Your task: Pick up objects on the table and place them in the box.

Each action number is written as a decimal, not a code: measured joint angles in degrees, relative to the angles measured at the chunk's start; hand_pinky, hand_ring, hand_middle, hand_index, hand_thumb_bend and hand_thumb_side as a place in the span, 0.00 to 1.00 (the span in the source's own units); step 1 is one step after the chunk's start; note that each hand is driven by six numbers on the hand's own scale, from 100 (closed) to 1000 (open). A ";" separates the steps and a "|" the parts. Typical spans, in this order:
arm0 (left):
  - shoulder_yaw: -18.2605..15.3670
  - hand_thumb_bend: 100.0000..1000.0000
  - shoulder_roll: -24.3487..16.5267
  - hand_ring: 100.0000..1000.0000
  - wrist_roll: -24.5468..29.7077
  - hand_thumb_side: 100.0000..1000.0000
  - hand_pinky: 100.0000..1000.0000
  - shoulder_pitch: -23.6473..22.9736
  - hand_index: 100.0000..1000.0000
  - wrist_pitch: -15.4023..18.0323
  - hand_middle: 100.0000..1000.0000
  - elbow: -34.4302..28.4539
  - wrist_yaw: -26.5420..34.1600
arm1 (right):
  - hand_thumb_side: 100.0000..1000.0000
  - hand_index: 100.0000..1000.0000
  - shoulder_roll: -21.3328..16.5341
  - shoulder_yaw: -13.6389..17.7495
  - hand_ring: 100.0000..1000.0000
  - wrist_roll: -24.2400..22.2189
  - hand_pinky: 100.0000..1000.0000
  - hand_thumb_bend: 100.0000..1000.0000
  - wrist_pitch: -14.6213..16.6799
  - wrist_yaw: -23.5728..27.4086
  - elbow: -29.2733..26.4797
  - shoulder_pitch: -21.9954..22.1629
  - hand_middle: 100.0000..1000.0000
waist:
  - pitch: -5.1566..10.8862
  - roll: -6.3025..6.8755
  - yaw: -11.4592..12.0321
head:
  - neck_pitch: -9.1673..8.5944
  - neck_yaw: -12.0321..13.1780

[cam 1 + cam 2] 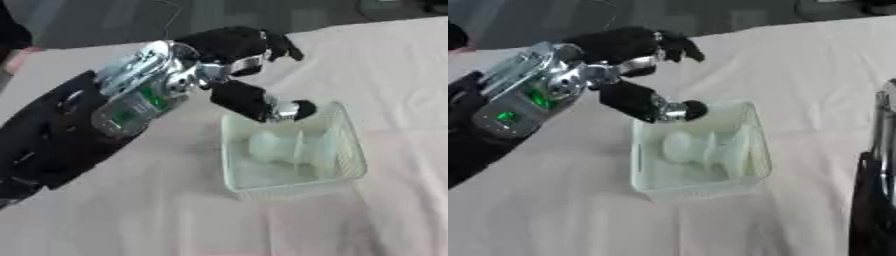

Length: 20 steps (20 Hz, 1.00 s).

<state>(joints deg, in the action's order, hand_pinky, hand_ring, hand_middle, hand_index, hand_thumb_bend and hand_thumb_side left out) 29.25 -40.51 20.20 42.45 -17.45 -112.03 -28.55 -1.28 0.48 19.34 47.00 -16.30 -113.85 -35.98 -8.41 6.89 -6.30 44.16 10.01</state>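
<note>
Box (350,170) holds a pale object (276,147) just beneath the left hand (241,55), fingers spread, holding nothing.

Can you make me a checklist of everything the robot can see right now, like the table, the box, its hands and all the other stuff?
Surface: table under a pale cloth, lightly wrinkled.
Job's things: clear box in the middle, with pale, whitish things inside; what they are cannot be told. Nothing else seen waiting on the cloth.
Clutter: nothing seen.
Hands: left hand is above the box's far-left corner, thumb reaching over the rim, holding nothing. Right hand not seen; only a piece of the right arm at the right edge.
Cables: a thin line on the dark floor beyond the table.
Surroundings: dark floor, dark shapes at the far edge.
</note>
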 measured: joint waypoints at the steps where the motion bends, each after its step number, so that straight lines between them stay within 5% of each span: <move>1: -1.07 0.00 -0.32 0.62 -3.44 0.95 0.61 -0.63 0.87 0.40 0.79 -0.68 2.16 | 0.92 0.39 -0.16 0.08 0.23 0.06 0.42 0.00 -0.06 -0.14 0.00 0.25 0.22 | 0.35 -0.07 0.29 | 0.00 -0.01; 5: -4.97 0.00 -1.40 0.56 -17.97 0.69 0.54 -5.57 0.82 7.73 0.74 -1.61 9.30 | 0.92 0.39 -1.19 0.83 0.23 0.36 0.41 0.00 -0.39 -0.61 0.00 1.70 0.22 | 1.42 -0.95 2.35 | 0.01 -0.82; 12: -9.86 0.00 2.17 0.51 -34.38 0.76 0.48 -17.62 0.78 23.63 0.68 -1.73 16.39 | 0.91 0.39 -4.30 2.90 0.23 0.36 0.40 0.00 -1.20 -0.92 0.00 4.94 0.22 | 3.42 -4.04 7.78 | -1.09 -5.40; 20: -13.47 0.00 11.65 0.52 -42.77 0.76 0.50 -17.40 0.77 35.22 0.68 -1.73 24.01 | 0.91 0.39 -9.22 6.41 0.22 -0.76 0.38 0.00 -1.69 -0.83 1.39 8.15 0.21 | 4.43 -7.73 14.43 | -6.81 -16.28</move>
<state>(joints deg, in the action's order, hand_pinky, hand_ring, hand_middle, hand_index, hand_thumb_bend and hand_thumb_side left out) 15.79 -28.87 -22.57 25.05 17.76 -113.76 -4.54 -10.49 6.90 18.59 45.31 -17.13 -112.47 -27.83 -3.98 -0.85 8.13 37.35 -6.27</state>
